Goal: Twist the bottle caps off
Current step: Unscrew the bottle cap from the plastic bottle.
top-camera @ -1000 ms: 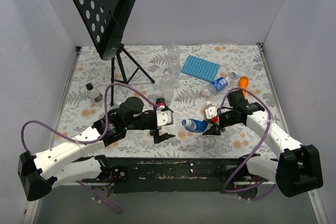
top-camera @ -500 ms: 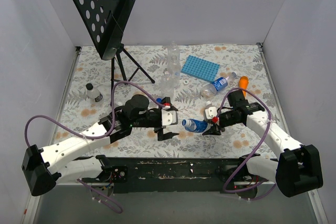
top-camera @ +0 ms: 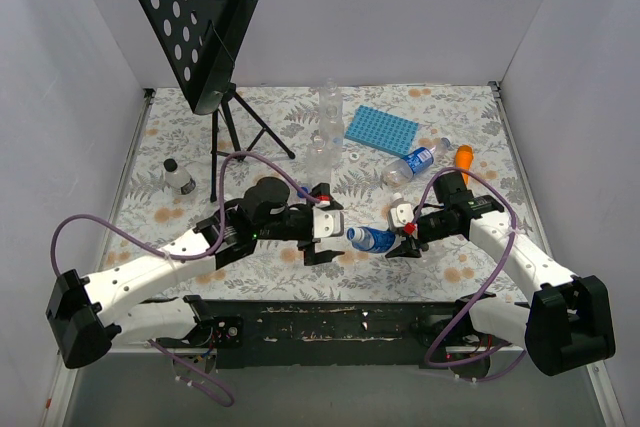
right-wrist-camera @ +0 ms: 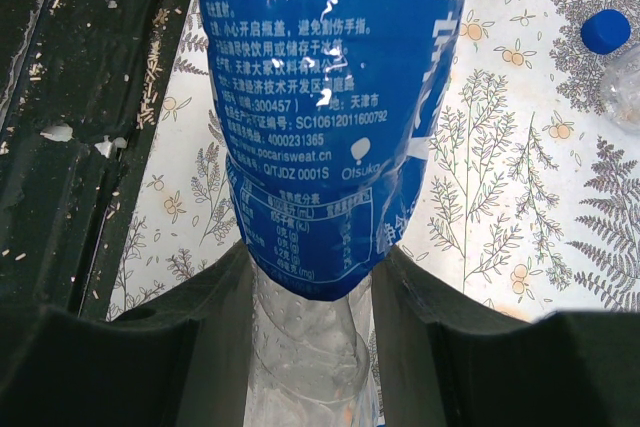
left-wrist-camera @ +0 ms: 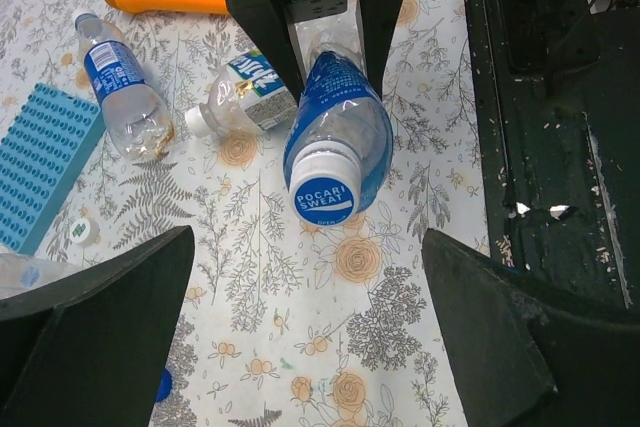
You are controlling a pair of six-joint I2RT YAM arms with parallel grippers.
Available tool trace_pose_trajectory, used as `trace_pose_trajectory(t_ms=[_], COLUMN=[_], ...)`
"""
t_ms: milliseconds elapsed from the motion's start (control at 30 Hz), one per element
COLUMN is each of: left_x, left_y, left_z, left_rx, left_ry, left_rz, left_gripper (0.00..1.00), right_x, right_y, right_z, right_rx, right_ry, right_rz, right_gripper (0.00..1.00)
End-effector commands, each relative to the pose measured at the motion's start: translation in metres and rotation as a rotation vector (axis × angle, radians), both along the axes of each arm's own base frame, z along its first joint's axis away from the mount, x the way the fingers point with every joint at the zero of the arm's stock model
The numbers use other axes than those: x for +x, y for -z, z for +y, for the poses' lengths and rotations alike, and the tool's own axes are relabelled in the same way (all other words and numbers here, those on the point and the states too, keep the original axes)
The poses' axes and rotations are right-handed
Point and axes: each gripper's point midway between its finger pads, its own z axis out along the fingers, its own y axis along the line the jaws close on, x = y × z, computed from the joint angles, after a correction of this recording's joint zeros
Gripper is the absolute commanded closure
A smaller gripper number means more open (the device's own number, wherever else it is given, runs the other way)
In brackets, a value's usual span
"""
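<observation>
The right pincer [top-camera: 402,235] pinches the blue-labelled Pocari Sweat bottle [top-camera: 374,239] around its body. It holds the bottle tilted, cap end up, near the 6 o'clock edge of the table [top-camera: 445,107], with the white cap [left-wrist-camera: 323,187] aimed toward 9 o'clock. That pose seems chosen to brace the bottle against twisting and to offer the cap to the other arm. The left pincer [top-camera: 330,230] faces it, spread wide, its fingers [left-wrist-camera: 110,337] flanking the cap without touching, probably ready to close and turn. Another labelled bottle [top-camera: 415,160] lies toward 1 o'clock.
</observation>
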Motion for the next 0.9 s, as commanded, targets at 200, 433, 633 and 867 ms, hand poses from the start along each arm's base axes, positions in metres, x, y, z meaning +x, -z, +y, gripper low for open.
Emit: trace_pose_trajectory(t_ms=[200,433,633,867], left_x=[-0.002,0.002,0.005,0.005], left_y=[-0.018,-0.014,-0.01,-0.008], left_z=[-0.021,-0.033,-0.035,-0.034], left_rx=[-0.039,-0.03,-0.024,-0.021], left_ry=[0.08,0.079,0.061,0.058], left_rz=[0.005,0.063,0.077,0.087], left_gripper=[0.06,0.23,0.44,0.47], right_x=[-0.002,-0.002,-0.002,-0.002], right_y=[-0.007,-0.007,-0.007,-0.007], right_z=[0.003,0.003,0.003,0.003], right_rx=[0.023,0.023,0.023,0.022], right_ry=[-0.018,-0.02,-0.019,-0.019], right_rz=[-0.003,-0.006,-0.005,-0.005], right_gripper=[0.83,0.83,0.83,0.83])
